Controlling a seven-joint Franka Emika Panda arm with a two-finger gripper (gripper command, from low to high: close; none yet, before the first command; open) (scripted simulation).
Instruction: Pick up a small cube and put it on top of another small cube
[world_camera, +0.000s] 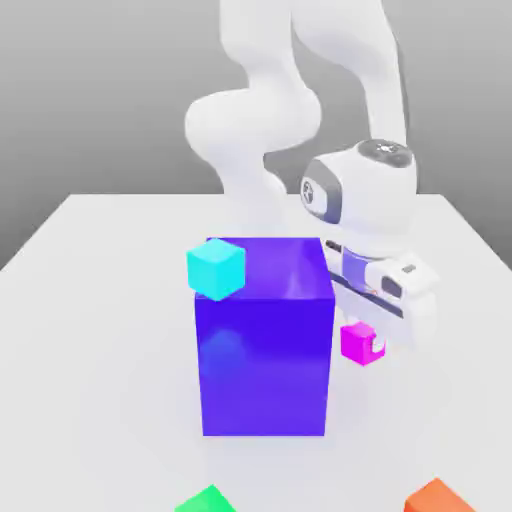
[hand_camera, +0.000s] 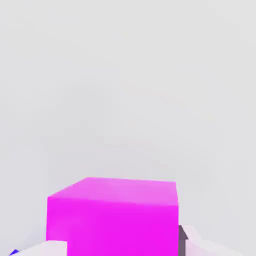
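Exterior view — hand (world_camera: 366, 345) clamps glossy magenta small cube (world_camera: 358, 342) beside blue-violet cube (world_camera: 265, 340).

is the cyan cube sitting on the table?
No, the cyan cube rests on the top edge of the big blue-violet cube, above the table.

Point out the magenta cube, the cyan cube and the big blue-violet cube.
magenta cube (world_camera: 357, 342), exterior view, front face.
cyan cube (world_camera: 215, 269), exterior view, front face.
big blue-violet cube (world_camera: 265, 365), exterior view, front face.
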